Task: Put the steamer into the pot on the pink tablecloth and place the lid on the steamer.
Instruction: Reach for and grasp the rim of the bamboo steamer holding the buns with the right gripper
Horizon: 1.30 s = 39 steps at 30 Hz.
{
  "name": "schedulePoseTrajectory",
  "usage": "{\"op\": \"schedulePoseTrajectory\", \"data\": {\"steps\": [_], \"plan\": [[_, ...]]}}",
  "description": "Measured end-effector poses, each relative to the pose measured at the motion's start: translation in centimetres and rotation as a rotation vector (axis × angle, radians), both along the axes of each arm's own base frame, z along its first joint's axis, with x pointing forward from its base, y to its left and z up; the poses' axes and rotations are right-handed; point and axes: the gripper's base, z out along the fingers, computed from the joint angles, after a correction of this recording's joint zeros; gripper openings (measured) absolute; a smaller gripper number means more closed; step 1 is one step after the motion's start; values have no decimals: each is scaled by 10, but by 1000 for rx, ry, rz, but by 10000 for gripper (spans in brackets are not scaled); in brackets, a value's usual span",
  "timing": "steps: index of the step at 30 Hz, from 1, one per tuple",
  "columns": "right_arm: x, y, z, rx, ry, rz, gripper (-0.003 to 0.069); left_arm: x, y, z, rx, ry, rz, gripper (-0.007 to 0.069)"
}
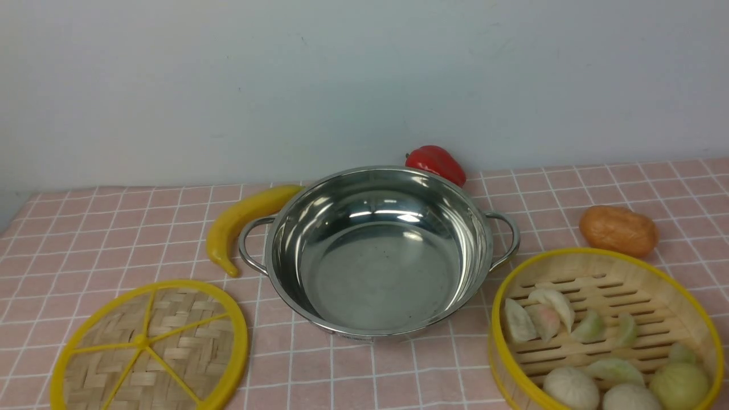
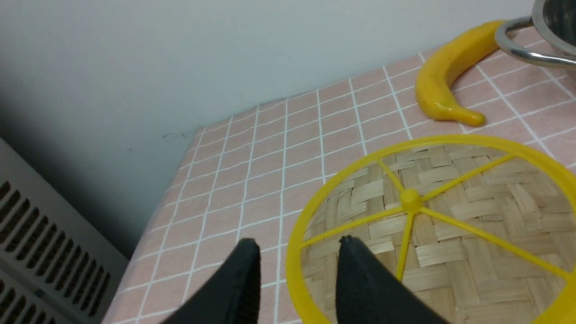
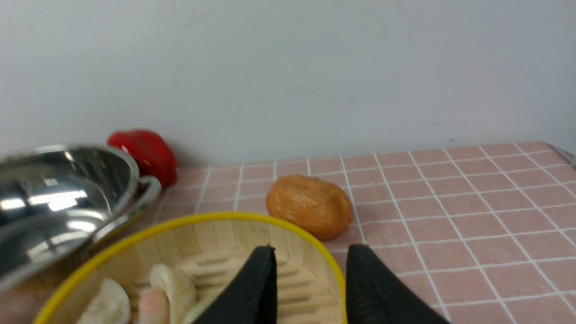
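Note:
The shiny pot [image 1: 376, 267] stands empty in the middle of the pink tablecloth [image 1: 85, 245]. At the front right is the steamer [image 1: 603, 270], its slatted floor carrying pale dumplings and buns. The woven lid [image 1: 151, 347] lies flat at the front left. Neither arm shows in the front view. In the left wrist view my left gripper [image 2: 299, 243] is open, its fingers well above and short of the lid. In the right wrist view my right gripper [image 3: 310, 249] is open too, both fingers outside the steamer, well above the table.
A yellow banana [image 1: 242, 219] lies against the pot's left handle. A red pepper [image 1: 435, 162] sits behind the pot by the wall. An orange-brown potato-like lump [image 1: 618, 229] rests just behind the steamer. The cloth's left edge drops off beside a grey vented panel [image 2: 40, 243].

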Motion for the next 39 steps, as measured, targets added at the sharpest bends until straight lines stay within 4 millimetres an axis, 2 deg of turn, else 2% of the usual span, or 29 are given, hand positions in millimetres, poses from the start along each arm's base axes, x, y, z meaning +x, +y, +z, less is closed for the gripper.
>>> {"op": "schedulePoseTrajectory", "data": {"steps": [3,10,14,17,18,23,27,32,39], "plan": [[0,0,6,140,-64,-3,240,0,0,0,7,1,0,241],[0,-2,15,307,-160,-15,240,0,1,1,46,3,3,243],[-1,-4,23,454,-247,-25,240,1,2,4,127,-23,-8,243],[-2,-5,25,501,-277,-27,240,2,0,10,186,-76,-31,243],[-2,-6,27,523,-301,-28,240,3,-2,17,271,-139,-64,243],[-3,-8,32,540,-359,-30,240,4,-11,31,443,-288,-154,243],[-4,-9,34,545,-382,-32,240,2,-21,41,509,-415,-235,243],[-4,-9,34,545,-388,-32,240,-3,-34,54,428,-602,-353,243],[-4,-9,35,589,-393,-27,240,-24,-58,75,132,-914,-662,243]]}}
